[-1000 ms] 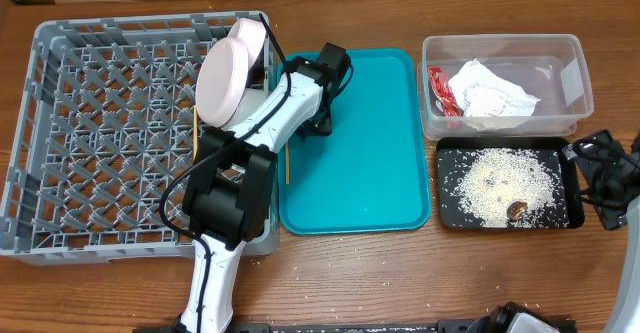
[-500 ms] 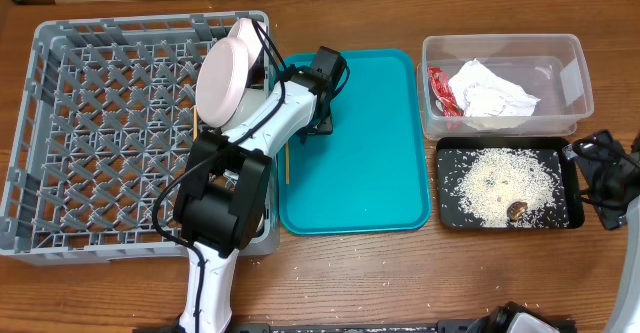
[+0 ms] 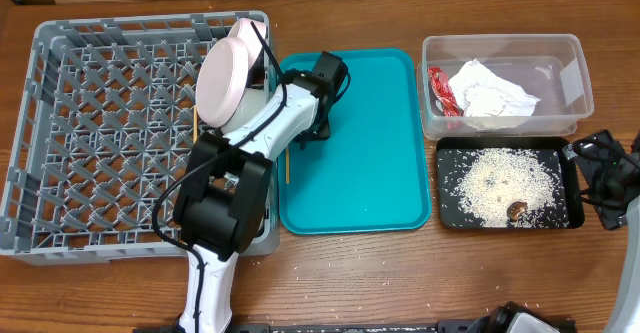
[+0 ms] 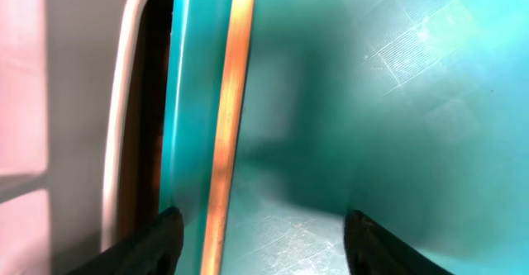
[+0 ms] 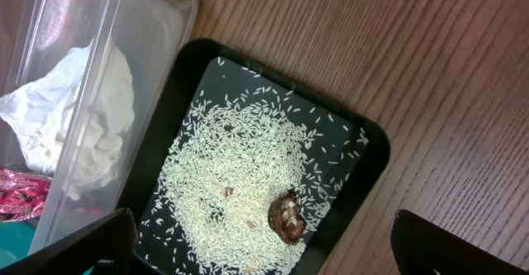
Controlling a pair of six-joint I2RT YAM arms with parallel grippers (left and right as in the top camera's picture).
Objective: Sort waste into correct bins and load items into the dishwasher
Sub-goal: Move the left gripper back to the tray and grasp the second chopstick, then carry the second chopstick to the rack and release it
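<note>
My left gripper (image 3: 316, 131) is low over the left edge of the teal tray (image 3: 370, 173). In the left wrist view it (image 4: 264, 246) is open, its fingers either side of a wooden chopstick (image 4: 227, 126) lying along the tray rim. That chopstick (image 3: 287, 163) also shows from overhead. A second chopstick (image 3: 195, 133) lies in the grey dish rack (image 3: 90, 133), where a pale plate (image 3: 225, 78) stands on edge. My right gripper (image 5: 273, 254) is open and empty above the black tray (image 5: 372, 168), which holds rice (image 5: 240, 168) and the brown lump (image 5: 285, 217). A pink cup and a white bowl are in the dish rack.
The clear tub (image 3: 560, 73) at the back right holds the red wrapper (image 3: 438, 88) and the white napkin (image 3: 492, 91). The black tray (image 3: 572, 188) sits just in front of it. Stray rice grains lie on the wood in front of the teal tray.
My left arm has shifted slightly to the left, with its gripper staying at the teal tray's left edge. The right arm has not moved.
</note>
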